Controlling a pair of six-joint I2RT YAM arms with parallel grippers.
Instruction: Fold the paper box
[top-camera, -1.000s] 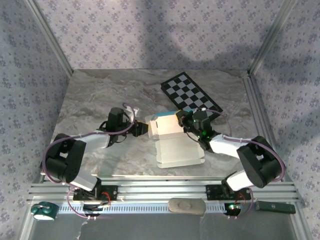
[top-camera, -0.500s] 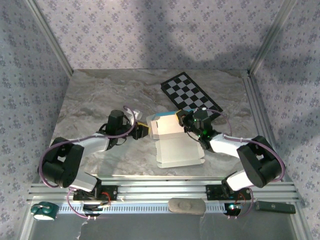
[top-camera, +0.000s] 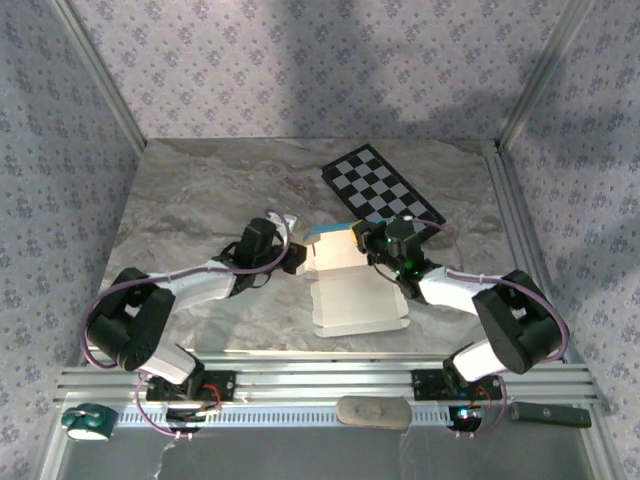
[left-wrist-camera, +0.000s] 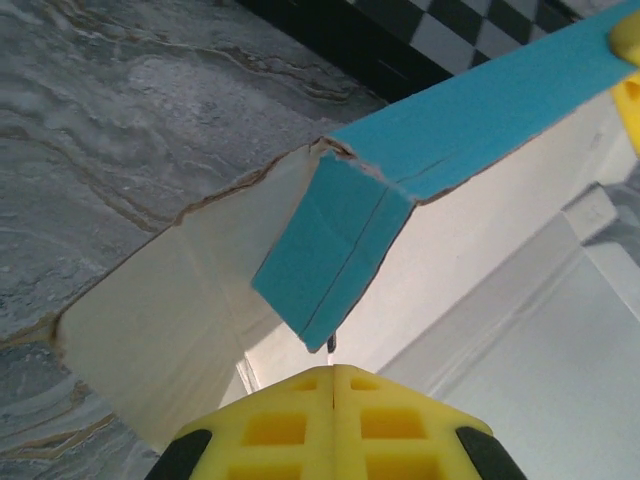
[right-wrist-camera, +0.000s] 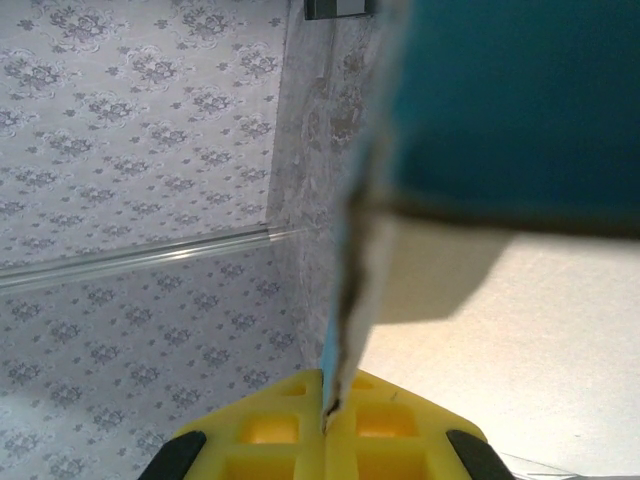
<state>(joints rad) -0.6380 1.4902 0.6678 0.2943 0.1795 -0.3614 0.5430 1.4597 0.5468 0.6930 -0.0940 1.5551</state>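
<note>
The paper box (top-camera: 355, 295) lies white face up at the table's middle, its back panel (top-camera: 330, 250) raised with a turquoise outer face. My right gripper (top-camera: 362, 241) is near that panel's middle. In the right wrist view its yellow pads (right-wrist-camera: 327, 405) are shut on a cardboard edge (right-wrist-camera: 348, 300) seen edge-on, turquoise face (right-wrist-camera: 510, 100) to the right. My left gripper (top-camera: 298, 262) is at the panel's left end. In the left wrist view its pads (left-wrist-camera: 333, 375) are pressed together, right below the lower corner of a hanging turquoise flap (left-wrist-camera: 335, 250); whether they touch it I cannot tell.
A black-and-white checkerboard (top-camera: 382, 187) lies behind the box at the back right. Wallpapered walls close in the table on three sides. An aluminium rail (top-camera: 330, 385) runs along the near edge, with a green tape roll (top-camera: 88, 422) at its left.
My left gripper moved right, up against the box's left end, and its jaws closed. The right gripper kept its hold on the raised panel.
</note>
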